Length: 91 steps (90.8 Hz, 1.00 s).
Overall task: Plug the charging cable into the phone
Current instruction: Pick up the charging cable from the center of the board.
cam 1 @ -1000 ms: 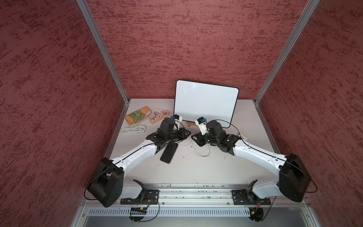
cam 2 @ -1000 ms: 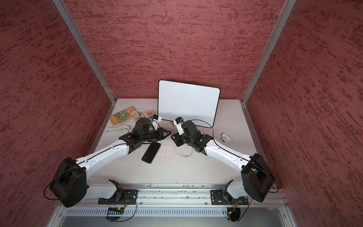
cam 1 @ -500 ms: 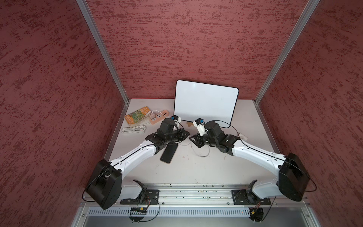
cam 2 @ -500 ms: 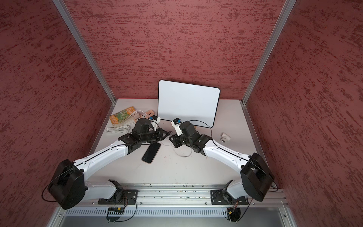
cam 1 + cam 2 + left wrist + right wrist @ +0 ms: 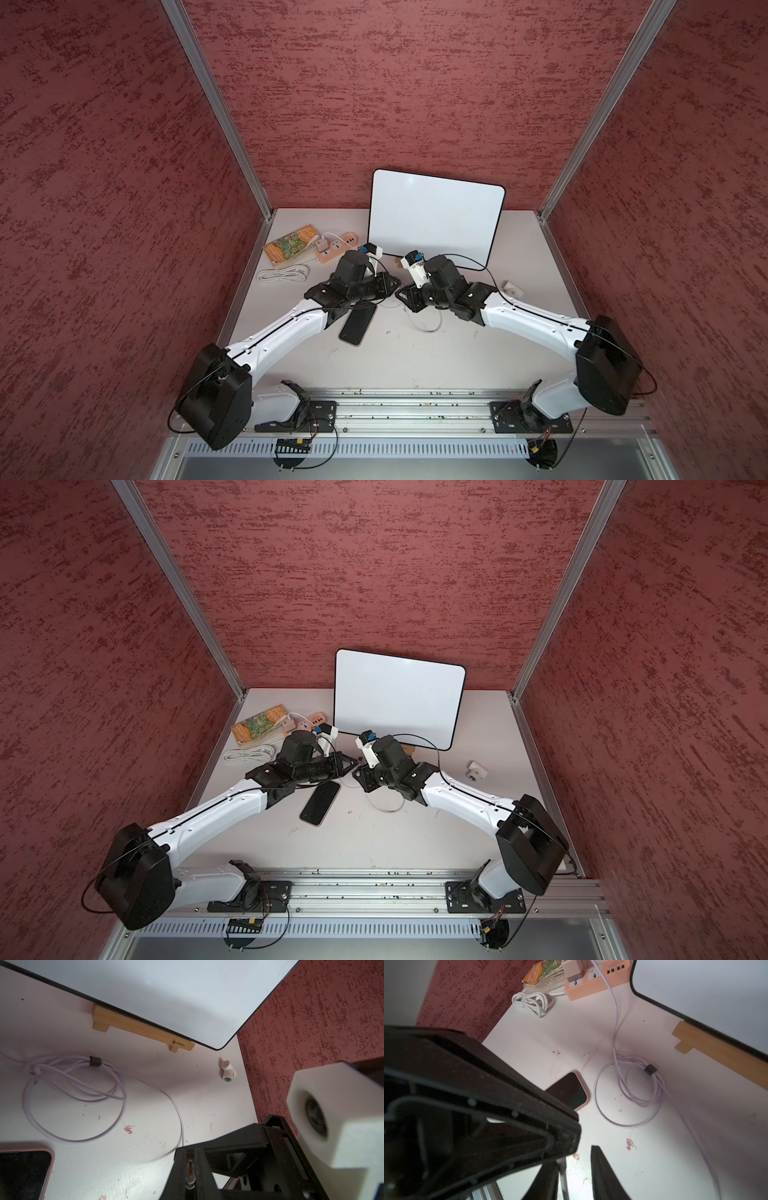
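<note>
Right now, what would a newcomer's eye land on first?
The left claw and right claw sit tip to tip at mid-table, the left shut on the charging cable. The phone lies flat, unplugged, partly under the left arm. A white board stands upright at the back.

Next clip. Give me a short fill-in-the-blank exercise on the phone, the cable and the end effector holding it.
1. The phone lies flat on the table with its screen facing ___.
2. The left end effector is shut on the ___ tip of the charging cable.
3. The stand under the white board is made of ___.

Missing words: up; connector; wood.
</note>
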Available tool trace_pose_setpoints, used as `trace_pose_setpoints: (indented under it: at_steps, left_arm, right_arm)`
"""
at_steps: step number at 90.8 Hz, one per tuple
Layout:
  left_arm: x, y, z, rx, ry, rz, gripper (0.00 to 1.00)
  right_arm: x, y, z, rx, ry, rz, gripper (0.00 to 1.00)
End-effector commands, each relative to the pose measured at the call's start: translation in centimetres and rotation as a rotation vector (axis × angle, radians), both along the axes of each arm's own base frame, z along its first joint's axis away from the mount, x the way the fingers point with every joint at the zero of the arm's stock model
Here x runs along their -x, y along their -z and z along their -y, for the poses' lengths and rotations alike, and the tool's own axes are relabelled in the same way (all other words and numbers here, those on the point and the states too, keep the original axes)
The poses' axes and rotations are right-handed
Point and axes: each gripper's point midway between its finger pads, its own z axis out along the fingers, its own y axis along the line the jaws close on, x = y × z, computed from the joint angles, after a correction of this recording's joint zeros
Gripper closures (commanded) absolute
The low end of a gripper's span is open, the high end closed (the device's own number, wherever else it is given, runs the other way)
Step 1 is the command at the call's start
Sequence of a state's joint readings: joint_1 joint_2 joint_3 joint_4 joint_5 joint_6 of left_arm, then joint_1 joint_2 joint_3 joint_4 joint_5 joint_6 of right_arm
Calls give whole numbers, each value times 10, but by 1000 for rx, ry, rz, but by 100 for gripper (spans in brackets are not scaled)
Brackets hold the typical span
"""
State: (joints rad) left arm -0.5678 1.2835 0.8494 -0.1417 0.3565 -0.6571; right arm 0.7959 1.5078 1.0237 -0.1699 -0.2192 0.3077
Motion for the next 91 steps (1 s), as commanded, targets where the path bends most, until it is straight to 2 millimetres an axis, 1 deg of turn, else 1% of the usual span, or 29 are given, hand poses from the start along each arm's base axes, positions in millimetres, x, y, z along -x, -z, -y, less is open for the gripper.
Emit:
trace_pose_setpoints:
  at_steps: [1,33,42,48,56,69,80,89,91]
  left_arm:
    - [1,-6,-1,-7,3,26,100]
    - [2,-3,0,-11,7,23,100]
    - [1,-4,0,-9,8,24,100]
    - [2,-4,1,-8,9,25,100]
    - [2,-5,0,-8,10,25,100]
    - [2,-3,1,-8,10,22,100]
    - [2,-3,4,-4,18,17,100]
    - [4,0,1,-17,16,3,100]
    - [5,2,0,-23,14,-1,97]
  right_arm:
    - [-4,-15,-8,-31,-4,26,71]
    - [-7,-20,-9,-37,1,40,74]
    - [-8,-20,-8,-35,7,42,78]
    - [-9,-18,-8,-30,15,37,85]
    - [-11,-17,-7,-21,29,35,90]
    - [-13,-16,-5,-14,43,36,100]
    - [-14,-13,-3,2,54,34,100]
    - [-14,-11,-1,8,62,30,100]
    - [-14,-11,-1,8,62,29,100]
